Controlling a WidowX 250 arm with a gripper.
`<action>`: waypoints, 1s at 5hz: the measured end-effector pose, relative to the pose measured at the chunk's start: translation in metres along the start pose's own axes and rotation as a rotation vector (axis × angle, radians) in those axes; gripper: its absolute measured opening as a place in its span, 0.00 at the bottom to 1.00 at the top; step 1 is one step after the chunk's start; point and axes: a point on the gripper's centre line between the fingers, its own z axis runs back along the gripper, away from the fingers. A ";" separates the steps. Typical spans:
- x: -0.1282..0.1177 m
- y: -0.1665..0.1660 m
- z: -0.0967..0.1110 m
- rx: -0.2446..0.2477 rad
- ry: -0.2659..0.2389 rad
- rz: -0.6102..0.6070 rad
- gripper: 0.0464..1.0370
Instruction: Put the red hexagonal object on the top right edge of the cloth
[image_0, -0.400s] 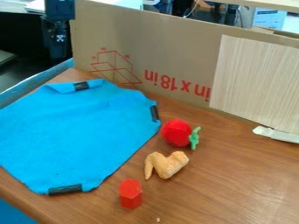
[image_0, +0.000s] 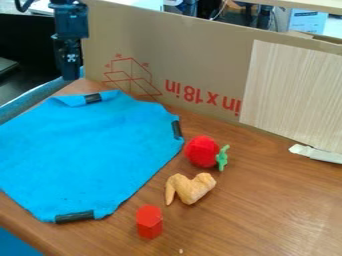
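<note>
- I have the tool (image_0: 70, 74) at the upper left of my view, pointing down beside the left end of the cardboard (image_0: 200, 62); I cannot tell how far open it is, nor whether it has hold of anything.
- My target, the red hexagonal block (image_0: 149, 221), stands upright on the worktop (image_0: 267, 215); it sits off the cloth, near its lower right edge, well apart from the tool.
- The blue cloth (image_0: 87, 155) lies spread over the left part of the worktop; I count 3 dark strips on it: the upper strip (image_0: 93, 98) at its far edge, the right strip (image_0: 176, 129) at its right edge, and the lower strip (image_0: 74, 216) at its near edge.
- Just above and to the right of the block I see the tan wing-shaped toy (image_0: 192, 189); it lies between the block and the round red toy (image_0: 202, 151), which has a green stem (image_0: 222, 157) on its right side and rests near the cloth's right edge.
- Behind all 3 objects the cardboard stands upright, with red print on it; a pale wood-grain panel (image_0: 294, 90) covers part of its right side; a white scrap (image_0: 317, 153) lies near the panel's foot.
</note>
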 end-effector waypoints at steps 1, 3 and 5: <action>-0.007 -0.006 -0.018 -0.045 0.007 -0.085 0.96; -0.031 -0.040 -0.017 -0.040 -0.086 -0.270 0.96; -0.028 -0.116 -0.026 0.013 -0.148 -0.462 0.96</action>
